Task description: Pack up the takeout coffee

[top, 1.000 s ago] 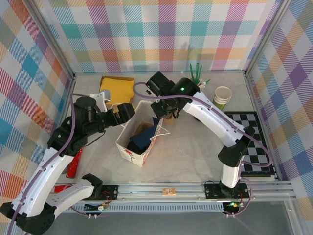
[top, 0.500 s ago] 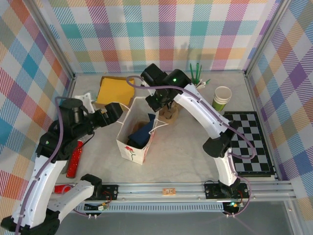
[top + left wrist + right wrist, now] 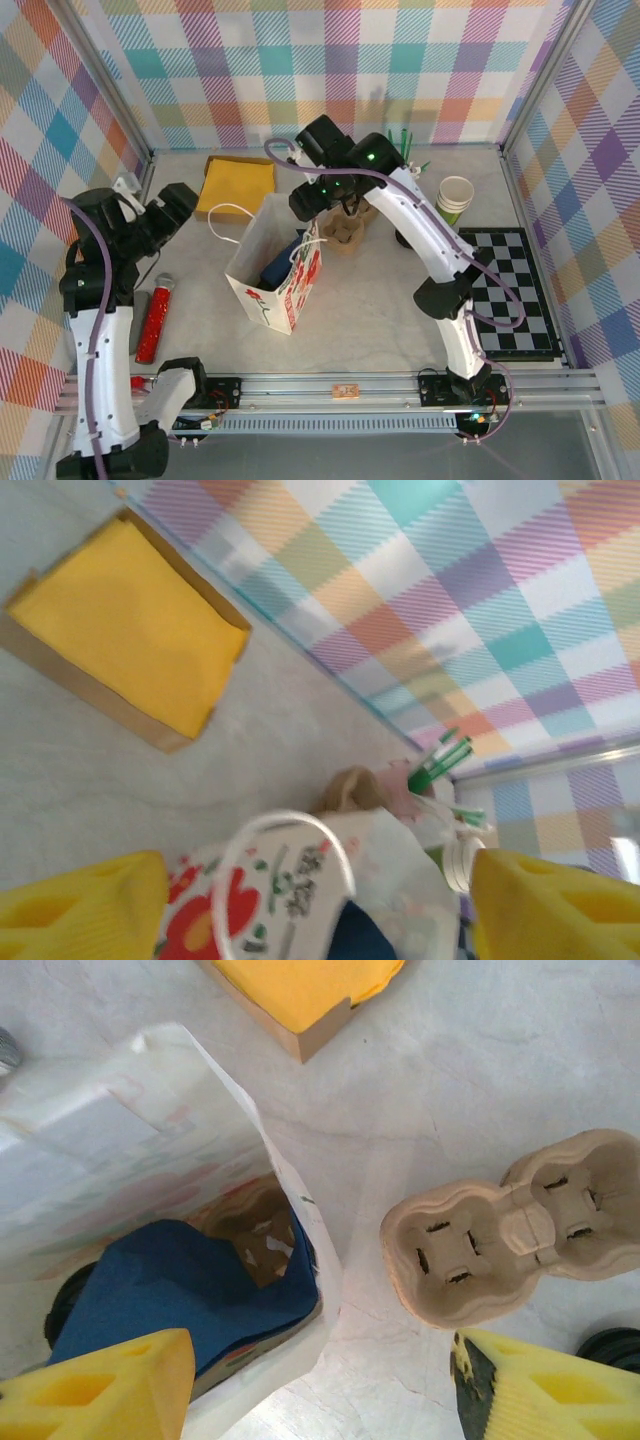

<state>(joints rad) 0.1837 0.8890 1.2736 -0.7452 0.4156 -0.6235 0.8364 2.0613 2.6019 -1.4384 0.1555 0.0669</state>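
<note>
Takeout coffee (image 3: 66,1305) in bag (image 3: 150,1130), under spread right gripper (image 3: 320,1350)

Plaid walls (image 3: 300,60), pale tabletop (image 3: 380,300)

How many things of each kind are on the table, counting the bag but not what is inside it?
Paper bag: 1
Pulp cup carrier: 1
Lidless green cup: 1
Box with yellow filling: 1
Red tube: 1
Checkered mat: 1
Pot of green sticks: 1
Black round thing, half hidden: 1
Grey thing beside red tube: 1
Total: 9
</note>
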